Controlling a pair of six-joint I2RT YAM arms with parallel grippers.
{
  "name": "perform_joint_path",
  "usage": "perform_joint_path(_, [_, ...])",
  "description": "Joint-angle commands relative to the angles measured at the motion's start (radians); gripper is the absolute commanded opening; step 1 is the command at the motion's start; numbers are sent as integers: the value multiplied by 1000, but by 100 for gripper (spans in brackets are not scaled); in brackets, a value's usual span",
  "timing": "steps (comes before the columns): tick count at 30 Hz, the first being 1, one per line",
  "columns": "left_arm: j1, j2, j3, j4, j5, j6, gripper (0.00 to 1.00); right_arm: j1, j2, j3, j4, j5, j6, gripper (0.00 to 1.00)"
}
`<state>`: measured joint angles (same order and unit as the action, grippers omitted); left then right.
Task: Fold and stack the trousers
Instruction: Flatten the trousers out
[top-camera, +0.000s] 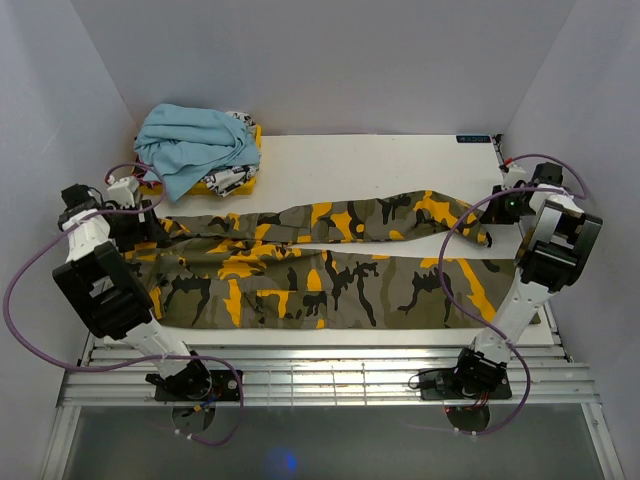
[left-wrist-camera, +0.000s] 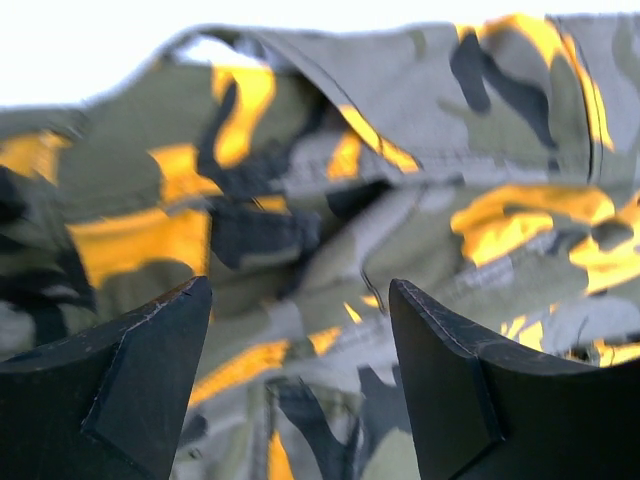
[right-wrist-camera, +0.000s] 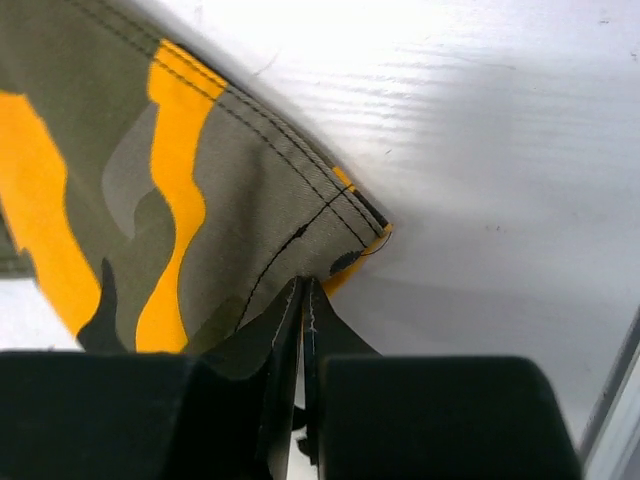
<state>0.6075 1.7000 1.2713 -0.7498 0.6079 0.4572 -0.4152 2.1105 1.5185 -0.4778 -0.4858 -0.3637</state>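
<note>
Lying flat on the white surface (top-camera: 380, 165), trousers (top-camera: 320, 270) run L-R, waist at left, leg hems at right. Left end effector (left-wrist-camera: 298, 300) spread wide over waist fabric, gripping nothing. Right end effector (right-wrist-camera: 303, 290) clenched on far leg's hem corner.

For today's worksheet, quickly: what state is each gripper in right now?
Left gripper: open, holding nothing, over the olive, yellow-orange and black camouflage fabric trousers.
Right gripper: shut on the trousers' hem corner.

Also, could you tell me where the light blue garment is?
Top external view: the light blue garment lies at the far left corner, atop a black-and-white printed garment, beyond the trousers.
</note>
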Motion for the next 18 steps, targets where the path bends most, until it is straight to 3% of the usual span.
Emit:
perform_joint_path(1, [5,21,88,70,7,-64,82,-20,-157,-3,-40,-82,-122,8])
perform_joint_path(5, [5,67,125,53,23,-75,82,-71,-323,40,-87,-125,-173,8])
perform_joint_path(9, [5,75,117,53,29,-74,82,-105,-386,112,-117,-125,-201,8])
perform_joint_path(13, [5,67,105,59,44,-77,82,-103,-351,189,-136,-119,-181,8])
perform_joint_path(17, [5,50,88,75,44,-77,82,-83,-206,285,-111,-90,-123,8])
perform_joint_path(18, [5,49,82,72,40,-74,82,-76,-170,369,-178,-80,-121,12])
